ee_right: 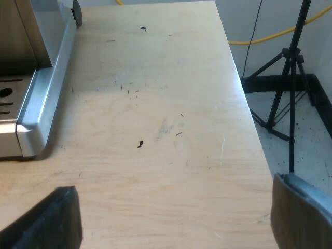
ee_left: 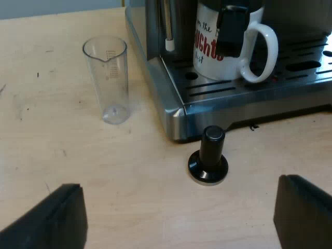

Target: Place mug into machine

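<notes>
Mug (ee_left: 210, 52) stands upright on the machine (ee_left: 176, 111) drip tray (ee_left: 233, 91), white with red and black lettering, handle (ee_left: 267, 52) out to the side; a dark part hangs in front of it, can't tell what. Looks placed already, so little or nothing is left to do. Handling call: ceramic, stiff, no give, fairly heavy for its size, glazed so likely slippery, chips if knocked on the metal tray. Best hold is probably across the wall at the rim or through the handle loop, squeezed firmly, kept level. Left pincer (ee_left: 179, 218) hovers over the counter (ee_left: 78, 155) near the tamper (ee_left: 208, 158), fingers wide apart, nothing in them. Glass (ee_left: 106, 78) stands just beside the machine's corner. Right pincer (ee_right: 176, 218) hangs over bare counter beside the machine's edge, fingers also wide apart, empty.
</notes>
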Available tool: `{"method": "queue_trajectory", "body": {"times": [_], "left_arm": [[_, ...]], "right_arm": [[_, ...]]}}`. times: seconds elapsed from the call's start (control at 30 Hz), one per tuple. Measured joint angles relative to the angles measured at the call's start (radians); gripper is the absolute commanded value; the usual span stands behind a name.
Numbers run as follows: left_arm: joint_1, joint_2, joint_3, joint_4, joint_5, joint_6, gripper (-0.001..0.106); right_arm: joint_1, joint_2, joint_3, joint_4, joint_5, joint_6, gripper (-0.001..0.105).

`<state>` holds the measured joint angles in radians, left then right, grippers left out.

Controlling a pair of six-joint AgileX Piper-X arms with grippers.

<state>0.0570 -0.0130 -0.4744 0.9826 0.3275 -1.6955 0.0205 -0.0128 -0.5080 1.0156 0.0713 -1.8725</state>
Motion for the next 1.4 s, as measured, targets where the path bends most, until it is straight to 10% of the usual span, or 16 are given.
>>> {"method": "queue_trajectory", "body": {"times": [1.4], "left_arm": [[0.0, 0.0, 0.0, -0.02, -0.001, 0.0, 0.078]], "right_arm": [[0.0, 0.0, 0.0, -0.003, 0.0, 0.002, 0.077]]}}
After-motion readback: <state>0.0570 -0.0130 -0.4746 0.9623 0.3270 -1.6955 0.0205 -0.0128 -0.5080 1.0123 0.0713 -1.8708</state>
